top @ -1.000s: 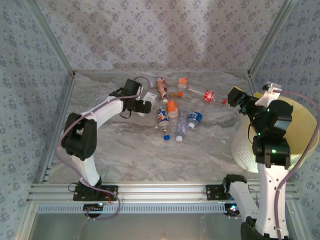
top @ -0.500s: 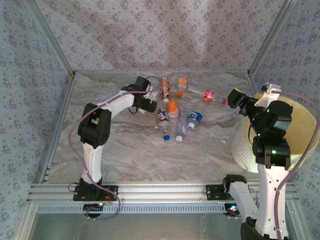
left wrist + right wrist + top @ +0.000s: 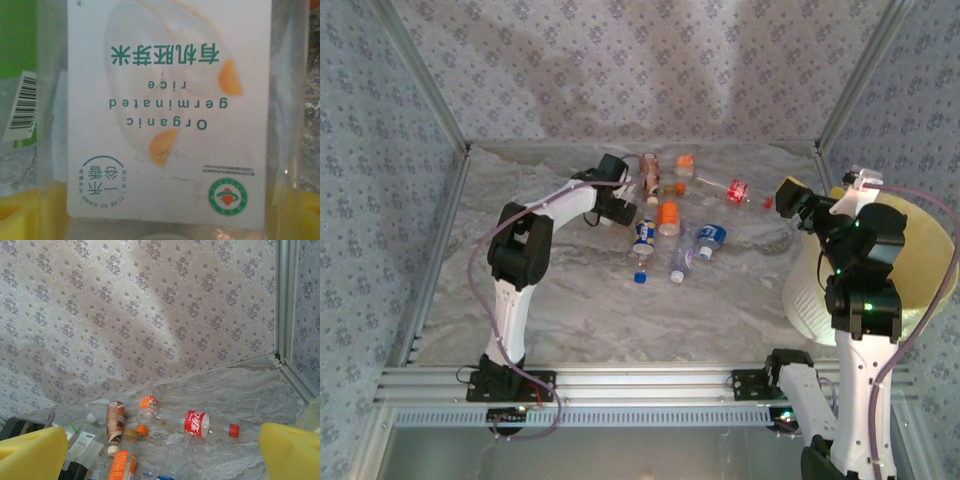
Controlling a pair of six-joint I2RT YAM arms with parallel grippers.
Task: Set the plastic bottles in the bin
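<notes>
Several plastic bottles lie in a cluster at the table's middle back: a brown one (image 3: 645, 176), an orange one (image 3: 667, 215), two blue-labelled ones (image 3: 643, 235) (image 3: 710, 235) and a red-labelled one (image 3: 737, 190) (image 3: 196, 423). My left gripper (image 3: 620, 207) sits at the cluster's left edge. It is open, with a clear bottle bearing a white label (image 3: 170, 100) between its yellow pads (image 3: 15, 210). My right gripper (image 3: 790, 195) hangs open and holds nothing, just left of the bin (image 3: 810, 290), its pads (image 3: 30, 455) apart.
A blue-labelled bottle's blue cap (image 3: 640, 277) and a clear bottle (image 3: 680, 260) lie nearer the front. A green-labelled bottle (image 3: 17, 40) is beside the white-labelled one. Patterned walls and metal frame posts close in the table on three sides.
My left arm has reached right into the bottle cluster, and the white-labelled bottle is now between its jaws. The blue cap has shifted slightly left. The right arm has stayed still.
</notes>
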